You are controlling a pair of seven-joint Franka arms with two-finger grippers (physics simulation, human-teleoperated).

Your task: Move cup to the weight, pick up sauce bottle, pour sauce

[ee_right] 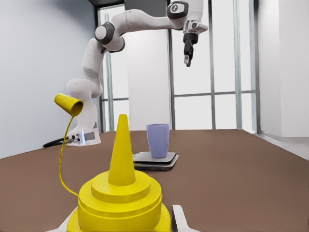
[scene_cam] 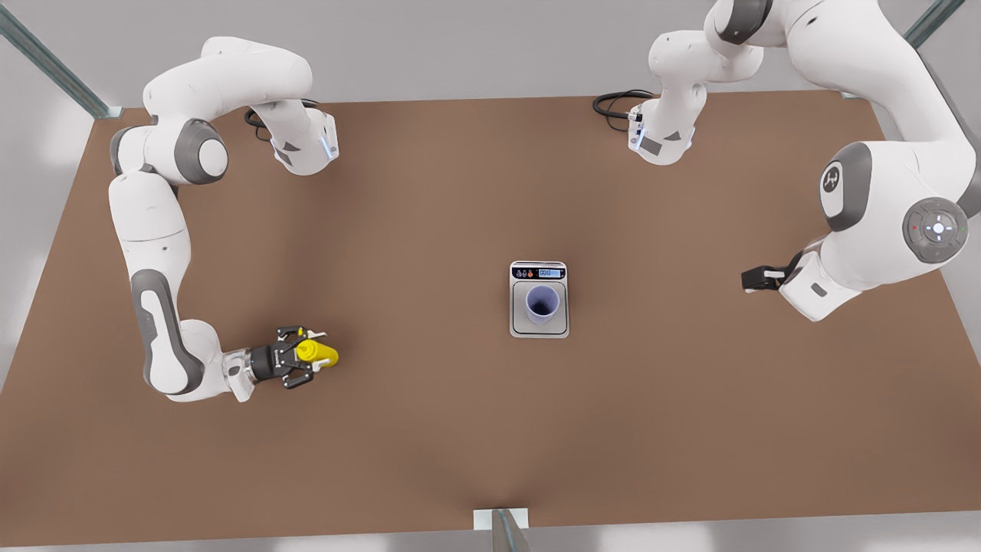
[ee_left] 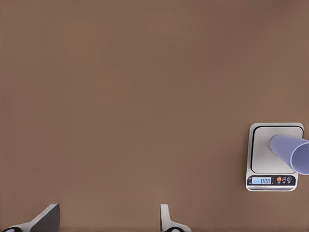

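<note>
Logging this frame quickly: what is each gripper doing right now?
Left gripper: raised at the front view's right, fingers open, holding nothing.
Right gripper: shut on the small bright yellow squeeze bottle, at the front view's left.

Lower left: right gripper (scene_cam: 308, 354) clamped on sauce bottle (scene_cam: 316, 353). Centre: cup (scene_cam: 542, 303) upright on the weight (scene_cam: 539, 300). Right edge: left gripper (scene_cam: 749, 279) hovering, waiting, well apart.

Both my arms (scene_cam: 149, 230): glossy white rounded links, grey joint bands. On the front view's right of the weight (scene_cam: 539, 299), a grey joint cap (scene_cam: 935, 228) with a lit button ring; left gripper (scene_cam: 747, 278) black. On the weight's other side, right gripper (scene_cam: 314, 354) black on a silver flange. A black cable (scene_cam: 613, 103) loops at each base.
</note>
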